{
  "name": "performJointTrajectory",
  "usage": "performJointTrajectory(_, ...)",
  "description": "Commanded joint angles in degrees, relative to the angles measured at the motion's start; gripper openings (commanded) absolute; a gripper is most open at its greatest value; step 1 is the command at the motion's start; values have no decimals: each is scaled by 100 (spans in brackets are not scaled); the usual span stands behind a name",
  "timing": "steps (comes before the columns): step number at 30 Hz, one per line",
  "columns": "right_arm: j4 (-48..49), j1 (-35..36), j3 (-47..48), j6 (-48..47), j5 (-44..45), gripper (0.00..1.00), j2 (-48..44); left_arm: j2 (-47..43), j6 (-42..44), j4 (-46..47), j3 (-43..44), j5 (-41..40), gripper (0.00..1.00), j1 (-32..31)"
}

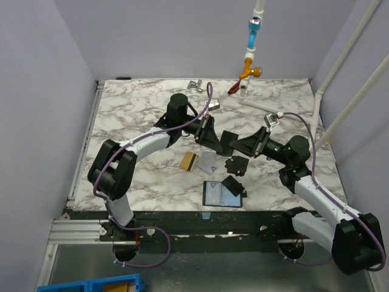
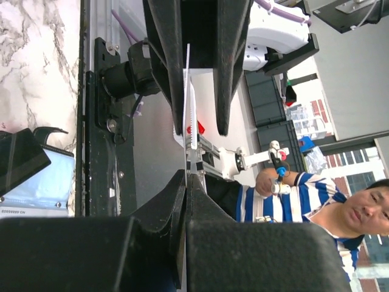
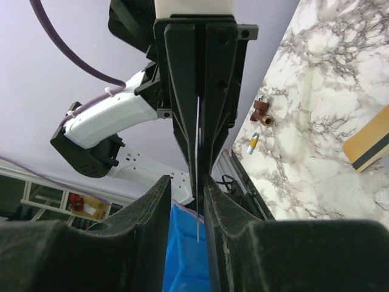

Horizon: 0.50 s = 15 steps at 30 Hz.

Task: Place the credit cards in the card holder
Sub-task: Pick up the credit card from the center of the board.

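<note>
Above the middle of the table my left gripper [image 1: 220, 141] is shut on a thin card [image 2: 188, 109] that shows only as a pale edge. My right gripper [image 1: 244, 146] faces it, open, with its fingers either side of that card's [image 3: 198, 158] free end and a gap above it. The gold-tan credit card [image 1: 188, 160] with a dark stripe and the pale grey-blue credit card [image 1: 208, 163] lie side by side on the marble below. The card holder [image 1: 217, 194] lies open near the front edge, bluish lining up, with a black flap [image 1: 233, 184] over its right corner.
A smaller black case [image 1: 237, 164] lies just right of the two cards. At the back stand a brass pipe fitting [image 1: 249, 72], a white pipe piece [image 1: 261, 104] and a metal clip [image 1: 196, 85]. A blue bin [image 1: 91, 285] sits below the table's front left.
</note>
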Motion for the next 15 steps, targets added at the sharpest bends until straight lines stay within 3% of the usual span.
performJointTrajectory(1,-87,179,203,-164,154,28,63,-319,1396,-1609,249,-281,0,40)
performJointTrajectory(5,-48,220,166,-111,146,12,106,-389,1708,-1999,291,-427,0,74)
performJointTrajectory(7,-136,220,155,-148,151,5,69,-488,2314,-2737,448,-632,5,77)
performJointTrajectory(10,-774,220,286,-547,260,1,-66,-683,3512,-4388,859,-1209,36,68)
performJointTrajectory(12,-2090,222,669,-1362,493,1,-154,-870,4233,-5210,1068,-1765,57,68)
performJointTrajectory(14,-3529,220,1108,-2226,886,1,-178,-1098,4712,-5728,1140,-2277,90,68)
performJointTrajectory(15,-4181,225,1234,-2520,1055,1,-185,-1201,4857,-5862,1144,-2417,98,76)
